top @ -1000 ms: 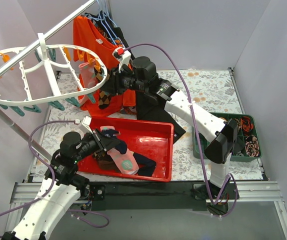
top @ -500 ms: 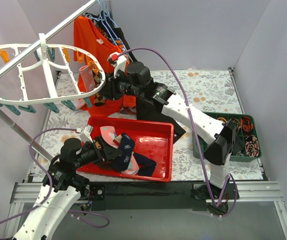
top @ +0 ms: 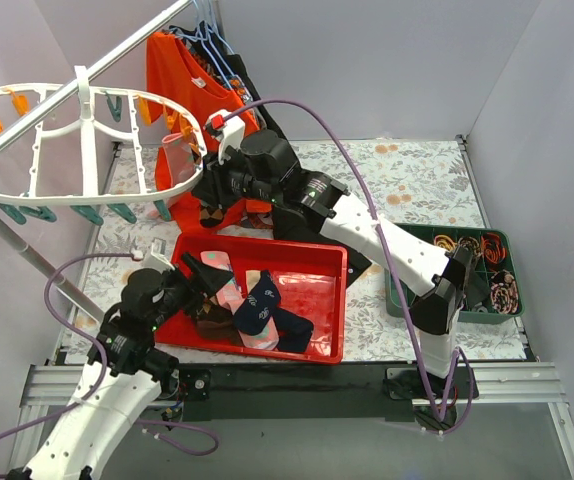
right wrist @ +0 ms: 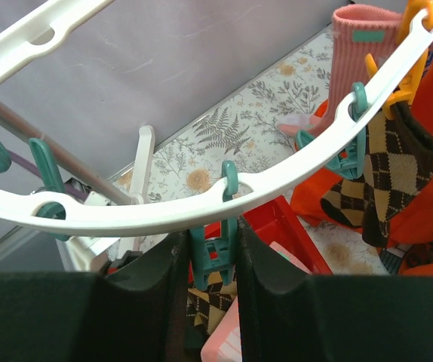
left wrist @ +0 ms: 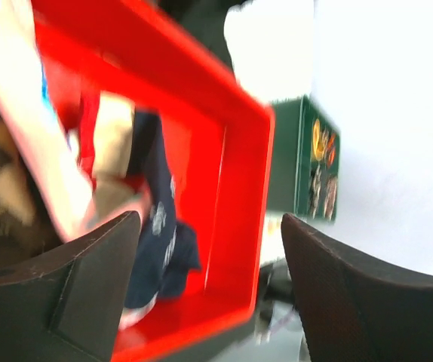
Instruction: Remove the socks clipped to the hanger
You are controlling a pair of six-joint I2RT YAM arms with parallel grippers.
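Observation:
The white hanger (top: 85, 128) hangs from the rail at upper left. A pink sock (top: 174, 155) (right wrist: 360, 53) and an argyle sock (top: 210, 208) (right wrist: 394, 166) are clipped at its right end. My right gripper (top: 205, 188) (right wrist: 215, 256) is shut on a teal clip (right wrist: 216, 253) under the hanger's rim (right wrist: 277, 177). Argyle fabric shows below that clip; whether it hangs from the clip I cannot tell. My left gripper (top: 199, 275) (left wrist: 209, 279) is open over the red bin (top: 297, 248) (left wrist: 239, 151), holding nothing. A navy sock (top: 259, 303) (left wrist: 160, 241) and a pink one (top: 229, 290) lie inside the bin.
An orange shirt (top: 182, 80) and a long black garment (top: 302, 215) hang behind the right arm, with wire hangers (top: 207, 40) above. A green tray (top: 477, 270) of small items sits at the right. The slanted metal rail (top: 27, 255) runs down the left side.
My left gripper opened and let go of the navy sock, which dropped into the red bin, and the arm drew back left. The right gripper and the hanger shifted left.

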